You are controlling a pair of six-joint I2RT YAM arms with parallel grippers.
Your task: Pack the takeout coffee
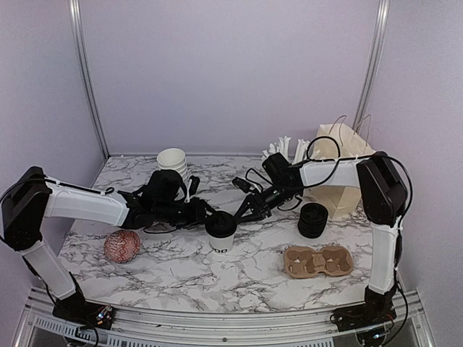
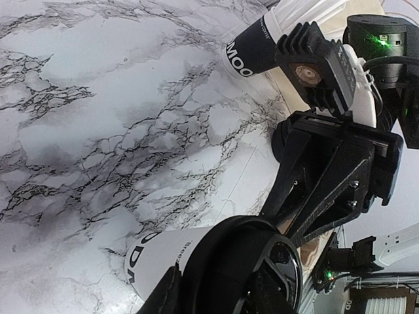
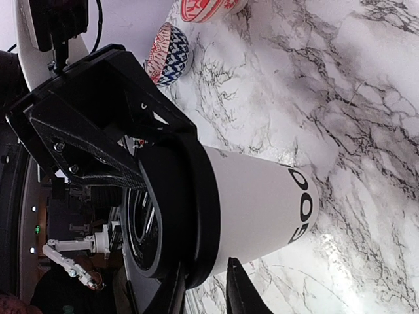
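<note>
While the left hand [image 1: 205,215] and right hand [image 1: 240,212] flank the black lid [image 1: 220,223] of the coffee cup [image 1: 221,242] at 10 and 2 o'clock, grip undeterminable, unequal pressure could topple it.

White arm links [image 1: 79,204], black joints [image 1: 380,188], cables [image 1: 327,144]

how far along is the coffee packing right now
Done: one coffee cup stands on the table with its black lid on. In hand: the left tool and right tool both meet at that lid; whether either grips it is unclear. Left: the cup is not yet in the cardboard carrier, whose wells are empty, nor in the paper bag.
</note>
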